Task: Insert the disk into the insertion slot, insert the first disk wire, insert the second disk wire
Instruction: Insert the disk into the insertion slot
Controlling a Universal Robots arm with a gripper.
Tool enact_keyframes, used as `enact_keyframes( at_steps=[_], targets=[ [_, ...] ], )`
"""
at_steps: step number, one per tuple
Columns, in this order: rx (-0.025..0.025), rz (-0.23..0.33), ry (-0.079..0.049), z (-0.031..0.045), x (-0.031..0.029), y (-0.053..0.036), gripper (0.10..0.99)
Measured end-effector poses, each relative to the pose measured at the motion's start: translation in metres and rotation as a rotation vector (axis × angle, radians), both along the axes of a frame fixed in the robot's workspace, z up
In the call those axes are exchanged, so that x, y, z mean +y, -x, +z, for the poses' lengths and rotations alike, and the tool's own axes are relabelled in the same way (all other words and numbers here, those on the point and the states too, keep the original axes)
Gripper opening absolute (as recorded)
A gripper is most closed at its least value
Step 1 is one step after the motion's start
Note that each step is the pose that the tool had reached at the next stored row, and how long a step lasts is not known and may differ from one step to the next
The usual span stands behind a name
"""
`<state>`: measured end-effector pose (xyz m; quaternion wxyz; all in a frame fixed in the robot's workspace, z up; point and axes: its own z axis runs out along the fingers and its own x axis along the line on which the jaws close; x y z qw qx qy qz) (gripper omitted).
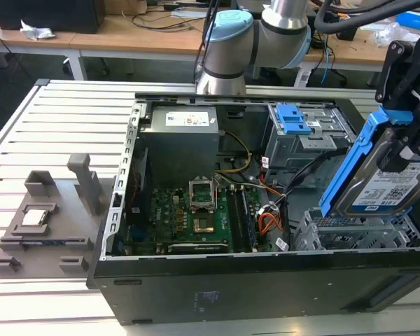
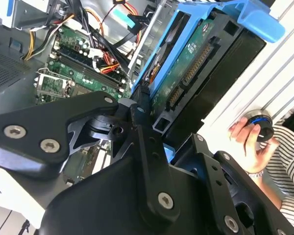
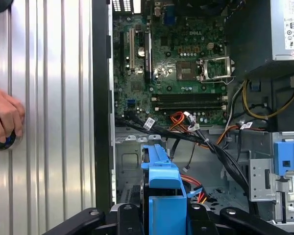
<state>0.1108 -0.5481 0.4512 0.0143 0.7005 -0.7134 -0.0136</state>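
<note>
My fingers [image 1: 416,136] are closed on the disk [image 1: 381,185], pinching it by the upper end of its blue carrier [image 1: 350,164]. In the second wrist view one black finger presses against the carrier's edge, and the disk's green circuit-board side faces that camera.

I hold the disk tilted, its white label turned toward the exterior view. Its lower end hangs low over the insertion slot [image 1: 350,227], the perforated silver cage in the near corner of the case at the exterior view's right. I cannot tell whether the lower edge touches the cage. Most of the disk stands above it, outside the walls.

Just behind the cage rises a taller grey bay [image 1: 311,136] with a blue latch [image 1: 292,119] on top. Black cables [image 1: 301,175] run between the bay and the cage. A bunch of orange wires [image 1: 271,217] lies next to them, beside the motherboard [image 1: 189,210]. The power supply [image 1: 178,136] fills the far corner.

The open computer case [image 1: 231,287] lies on its side on a slatted metal bench [image 1: 56,126]. A grey fixture [image 1: 42,217] sits on the bench at the exterior view's left, apart from the case. In the first wrist view a person's hand [image 3: 5,117] rests on a dark round knob [image 3: 1,141] on the bench beside the case. The second wrist view shows a striped sleeve [image 2: 289,147] at that hand.
</note>
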Motion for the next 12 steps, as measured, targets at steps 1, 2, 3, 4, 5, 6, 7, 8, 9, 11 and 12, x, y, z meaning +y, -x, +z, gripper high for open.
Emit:
enact_keyframes(
  at_steps=[1, 2, 3, 4, 5, 6, 7, 8, 9, 11, 12],
  targets=[
    [0.0000, 0.000, 0.000, -0.0018, 0.0000, 0.0000, 0.365],
    [0.0000, 0.000, 0.000, -0.0038, 0.0002, 0.0002, 0.365],
    [0.0000, 0.000, 0.000, -0.0055, 0.0005, 0.0003, 0.365],
    [0.0000, 0.000, 0.000, -0.0073, 0.0018, 0.0005, 0.365],
    [0.0000, 0.000, 0.000, -0.0087, 0.0028, 0.0009, 0.365],
    [0.0000, 0.000, 0.000, -0.0104, 0.0042, 0.0011, 0.365],
    [0.0000, 0.000, 0.000, -0.0115, 0.0047, 0.0011, 0.365],
    [0.0000, 0.000, 0.000, -0.0123, 0.0049, 0.0011, 0.365],
    [0.0000, 0.000, 0.000, -0.0132, 0.0050, 0.0012, 0.365],
    [0.0000, 0.000, 0.000, -0.0149, 0.0051, 0.0013, 0.365],
    [0.0000, 0.000, 0.000, -0.0166, 0.0051, 0.0014, 0.365]
  ],
)
